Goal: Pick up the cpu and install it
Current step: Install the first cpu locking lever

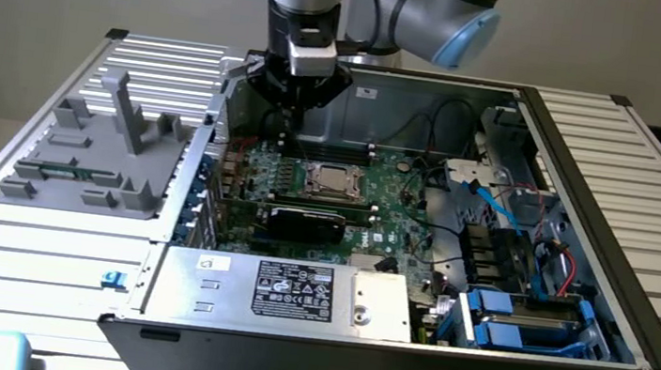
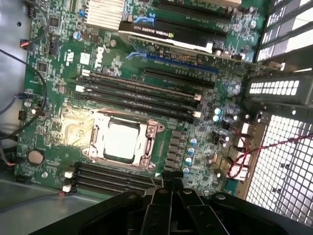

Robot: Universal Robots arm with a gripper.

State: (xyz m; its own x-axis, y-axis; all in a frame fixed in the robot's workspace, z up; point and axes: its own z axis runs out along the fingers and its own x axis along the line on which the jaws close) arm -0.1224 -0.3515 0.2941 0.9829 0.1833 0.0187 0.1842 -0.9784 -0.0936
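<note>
In the wrist view the gripper [image 2: 172, 177] is cut off at the frame edge. Its fingers are pressed together with nothing between them, above the memory slots [image 2: 115, 178] just beside the socket. Beyond them the cpu [image 2: 120, 140] lies inside the metal socket frame [image 2: 146, 132], glare washing out its top. Farther on, the graphics card [image 2: 166, 34] is wholly in the frame. The exterior view adds the power supply [image 1: 279, 292] at the case front and a grey fixture [image 1: 101, 152] outside the case, on the exterior view's left.

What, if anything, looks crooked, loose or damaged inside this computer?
Nothing stands out. The shiny silver-grey square cpu lies flat and square inside its metal-framed socket, the black rectangular graphics card sits straight, and the shut gripper hangs above the green motherboard, apparently empty.
</note>
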